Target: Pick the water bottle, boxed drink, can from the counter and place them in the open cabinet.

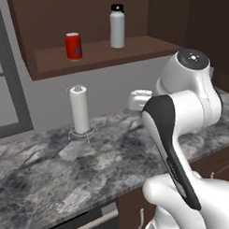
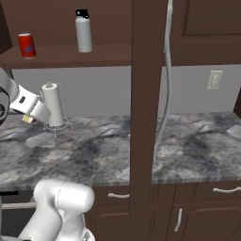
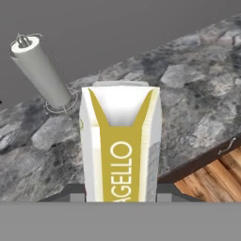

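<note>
Gripping the boxed drink (image 3: pixel 120 146), the gripper (image 3: pixel 120 200) was clamped on its sides, carton upright along the fingers, above the counter (image 3: pixel 188 89) near its front edge. The can (image 1: pixel 73 46) and water bottle (image 1: pixel 117 26) stood upright, well apart, on the cabinet (image 1: pixel 100 53) shelf, with open room between them.

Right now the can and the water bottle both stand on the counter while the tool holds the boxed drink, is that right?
Not quite: the can and water bottle stand on the cabinet shelf, as the left base view shows. The tool does hold the boxed drink.
</note>
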Robot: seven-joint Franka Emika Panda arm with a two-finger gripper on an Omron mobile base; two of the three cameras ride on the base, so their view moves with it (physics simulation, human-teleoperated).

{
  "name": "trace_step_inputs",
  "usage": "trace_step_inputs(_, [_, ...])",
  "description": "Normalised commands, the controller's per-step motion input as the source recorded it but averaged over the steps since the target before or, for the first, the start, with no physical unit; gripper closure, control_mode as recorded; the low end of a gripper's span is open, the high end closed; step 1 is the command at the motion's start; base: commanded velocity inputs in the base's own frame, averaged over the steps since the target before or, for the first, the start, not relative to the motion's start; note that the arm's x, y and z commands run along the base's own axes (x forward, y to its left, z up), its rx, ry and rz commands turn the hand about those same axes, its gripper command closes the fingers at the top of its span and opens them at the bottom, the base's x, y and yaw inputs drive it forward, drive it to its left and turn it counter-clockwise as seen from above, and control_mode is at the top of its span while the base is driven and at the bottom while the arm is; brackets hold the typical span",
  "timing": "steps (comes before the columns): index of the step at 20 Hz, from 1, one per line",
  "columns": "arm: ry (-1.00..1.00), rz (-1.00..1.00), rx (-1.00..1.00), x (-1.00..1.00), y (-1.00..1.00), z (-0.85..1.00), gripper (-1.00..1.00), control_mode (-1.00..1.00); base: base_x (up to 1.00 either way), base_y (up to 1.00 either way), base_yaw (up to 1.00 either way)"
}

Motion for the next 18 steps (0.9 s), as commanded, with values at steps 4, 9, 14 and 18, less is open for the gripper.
trace_step_inputs(4, [0.0, 0.0, 0.0, 0.0, 0.0, 0.0, 1.0, 1.0, 0.15, 0.0, 0.0])
trace_step_inputs(9, [0.0, 0.0, 0.0, 0.0, 0.0, 0.0, 1.0, 1.0, 0.0, 0.0, 0.0])
trace_step_inputs(14, [0.0, 0.0, 0.0, 0.0, 0.0, 0.0, 1.0, 1.0, 0.0, 0.0, 0.0])
trace_step_inputs(18, [0.0, 0.0, 0.0, 0.0, 0.0, 0.0, 1.0, 1.0, 0.0, 0.0, 0.0])
